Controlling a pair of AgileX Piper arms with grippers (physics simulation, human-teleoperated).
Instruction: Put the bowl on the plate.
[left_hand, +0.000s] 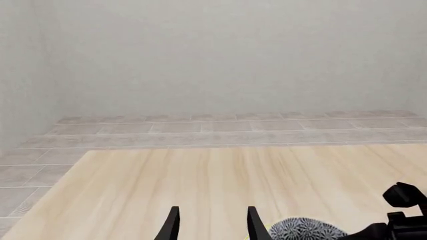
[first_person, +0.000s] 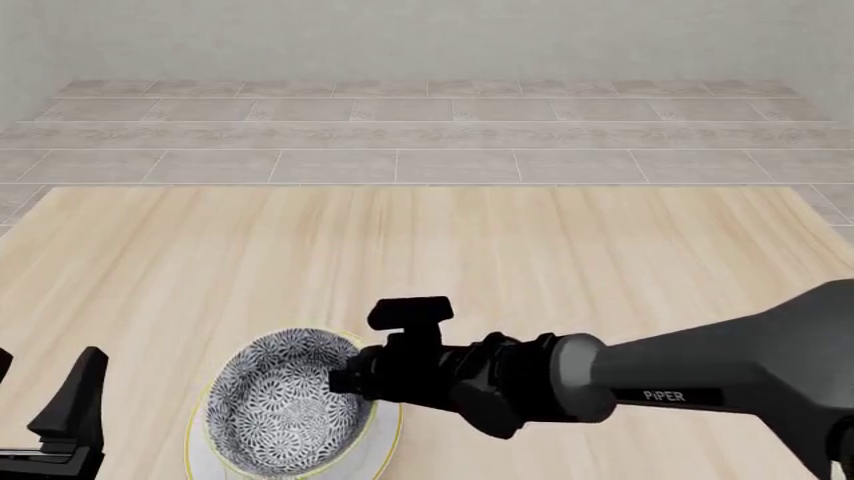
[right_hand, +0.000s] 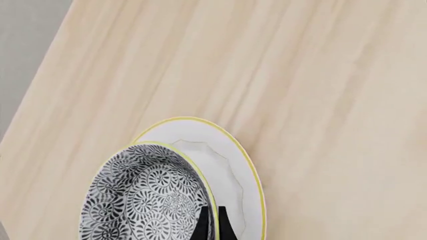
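The right gripper (right_hand: 212, 222) has its two thin black fingers (right_hand: 201, 225) pinched on the pale yellowish rim of the round deep bowl (right_hand: 143, 200), one finger inside the wall and one outside, with almost no gap between them. In the front view that gripper (first_person: 350, 378) sits at the bowl's right edge, in the lower middle of the frame, at the end of the grey right arm (first_person: 694, 380) that reaches in from the lower right.

The bowl (first_person: 287, 405), with its dense dark grey-and-white floral pattern inside, lies over the flat round white plate (right_hand: 230, 165) with a thin yellow rim. The plate's bare surface shows as a crescent on one side of the bowl, so the bowl sits off-centre. Whether its base rests on the plate or hangs just above it cannot be told.

The left gripper (left_hand: 210, 225) has its black fingers (left_hand: 172, 224) spread apart with nothing between them, above the light wooden worktop (first_person: 534, 250). In the front view it (first_person: 60, 420) stands at the lower left corner, apart from the bowl.
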